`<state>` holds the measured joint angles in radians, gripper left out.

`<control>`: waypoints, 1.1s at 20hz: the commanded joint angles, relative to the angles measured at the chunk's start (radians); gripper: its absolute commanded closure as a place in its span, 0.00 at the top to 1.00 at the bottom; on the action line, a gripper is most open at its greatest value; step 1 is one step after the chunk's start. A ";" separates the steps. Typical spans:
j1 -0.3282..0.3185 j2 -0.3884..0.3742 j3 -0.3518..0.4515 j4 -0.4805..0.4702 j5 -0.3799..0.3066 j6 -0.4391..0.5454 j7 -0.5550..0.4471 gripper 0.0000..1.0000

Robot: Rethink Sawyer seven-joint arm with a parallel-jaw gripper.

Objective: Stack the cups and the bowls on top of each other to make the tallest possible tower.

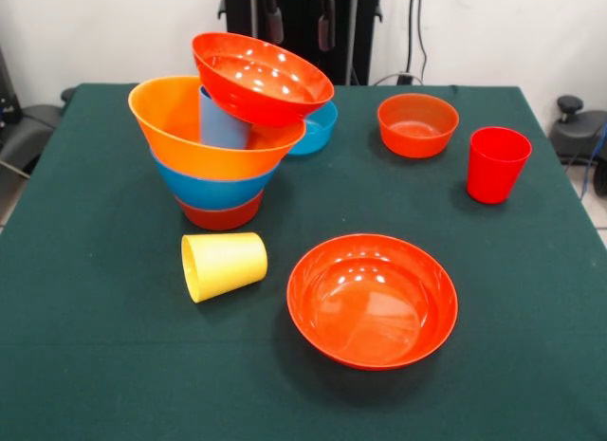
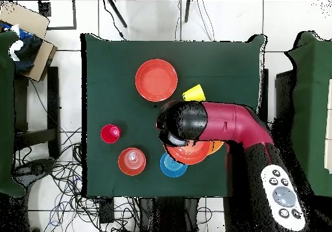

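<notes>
The tower stands at the left in the front view: a small red-orange bowl (image 1: 223,215) at the bottom, then the large blue bowl (image 1: 211,187), then the huge orange bowl (image 1: 180,128). The light blue cup (image 1: 221,123) sits inside it, and a wide red-orange bowl (image 1: 261,76) rests tilted on top. The yellow cup (image 1: 223,265) lies on its side in front of the tower. The other wide red-orange bowl (image 1: 372,299), a small red-orange bowl (image 1: 417,125), the red cup (image 1: 497,163) and the small blue bowl (image 1: 321,128) stand apart. My gripper (image 1: 300,26) hangs open and empty at the top edge, behind the tower.
The green table (image 1: 95,356) has its front edge near the wide bowl. In the overhead view my arm (image 2: 224,122) covers most of the tower (image 2: 191,154). A cardboard box (image 2: 27,23) and cables lie on the floor beside the table.
</notes>
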<state>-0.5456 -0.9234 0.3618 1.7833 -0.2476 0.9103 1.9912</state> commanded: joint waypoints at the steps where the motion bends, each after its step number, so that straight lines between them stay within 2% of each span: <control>1: 0.038 -0.014 0.071 -0.066 0.006 0.128 -0.087 1.00; 8: 0.077 0.018 0.070 -0.098 0.002 0.127 -0.040 1.00; 15: 0.131 0.173 0.062 -0.204 -0.030 0.042 -0.019 1.00; 22: 0.160 0.259 0.056 -0.262 -0.033 -0.040 -0.019 1.00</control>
<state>-0.4129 -0.8011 0.3785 1.5895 -0.2401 0.9615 1.9912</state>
